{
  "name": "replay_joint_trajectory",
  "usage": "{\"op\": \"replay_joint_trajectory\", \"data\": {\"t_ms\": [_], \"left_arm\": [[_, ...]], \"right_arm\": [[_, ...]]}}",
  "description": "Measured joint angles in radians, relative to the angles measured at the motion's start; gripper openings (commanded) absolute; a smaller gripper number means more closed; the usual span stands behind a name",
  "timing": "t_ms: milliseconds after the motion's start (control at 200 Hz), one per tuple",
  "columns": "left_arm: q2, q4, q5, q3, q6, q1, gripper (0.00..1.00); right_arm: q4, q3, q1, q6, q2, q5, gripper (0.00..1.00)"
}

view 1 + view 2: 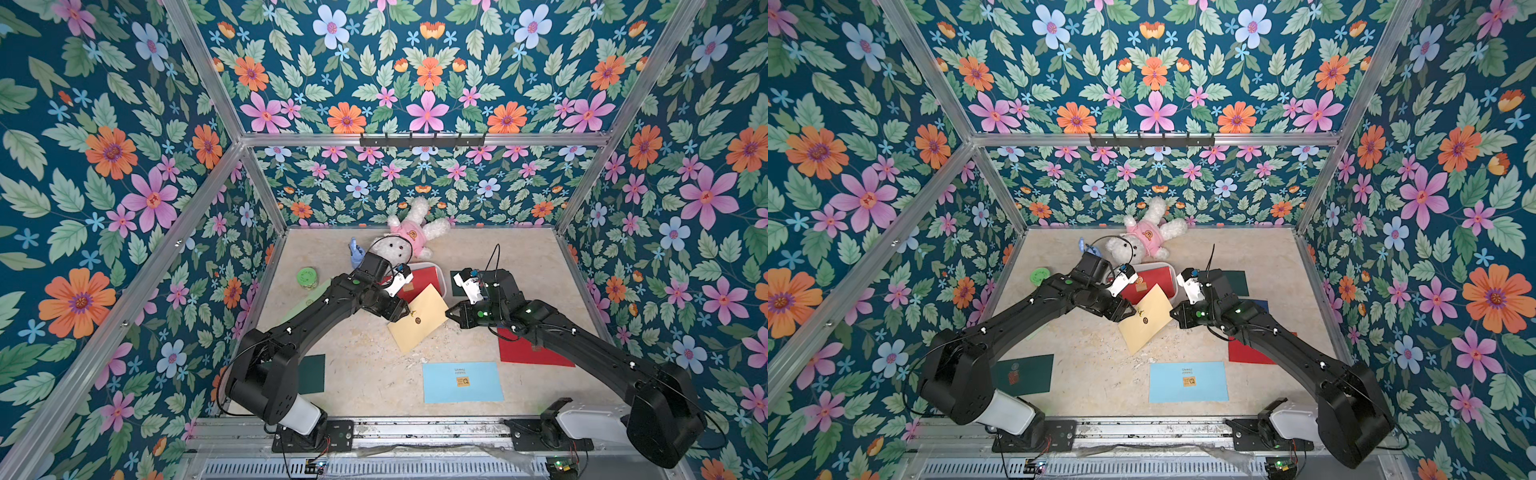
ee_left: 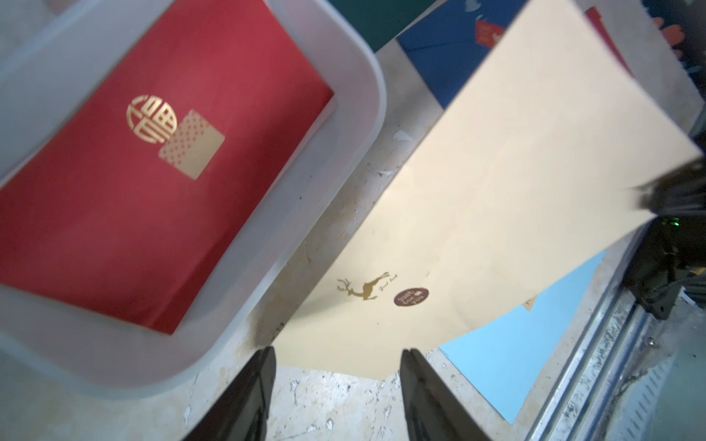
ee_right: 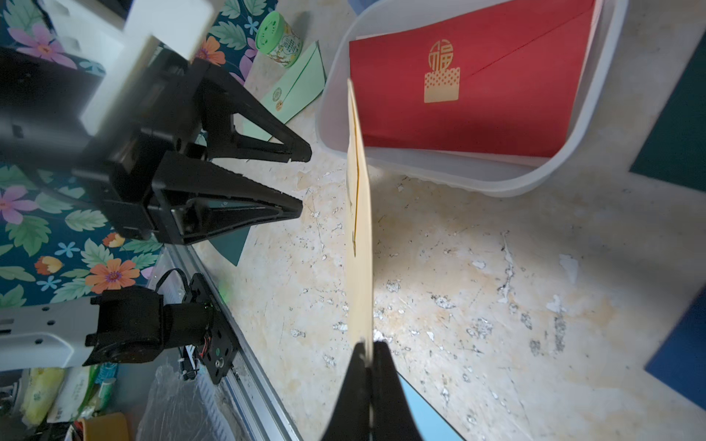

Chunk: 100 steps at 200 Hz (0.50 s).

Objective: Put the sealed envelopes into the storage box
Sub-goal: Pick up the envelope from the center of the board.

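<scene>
One envelope (image 2: 160, 160) was laid in the storage box (image 2: 355, 126), another envelope (image 1: 417, 318) was held just before it, between both arms, above the table (image 1: 365, 365).

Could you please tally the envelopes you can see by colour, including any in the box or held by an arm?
red envelopes: 2
dark green envelopes: 2
yellow envelope: 1
light blue envelope: 1
navy envelope: 1
light green envelope: 1
Total: 8
</scene>
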Motion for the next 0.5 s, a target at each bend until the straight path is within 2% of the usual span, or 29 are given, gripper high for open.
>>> {"op": "replay_joint_trajectory", "data": {"t_ms": [255,360,500], "left_arm": [[0.016,0.053,0.137,-0.002,0.117,0.001,0.61],[0.021,0.071,0.171,-0.018,0.126,0.001,0.62],[0.006,0.092,0.207,-0.052,0.133,0.005,0.56]], "right_arm": [[-0.037,0.026,-0.030,-0.100,-0.029,-0.091,0.00],[-0.040,0.051,-0.031,-0.125,-0.017,-0.126,0.00],[-0.047,0.087,-0.032,-0.148,0.011,-0.148,0.00]]}}
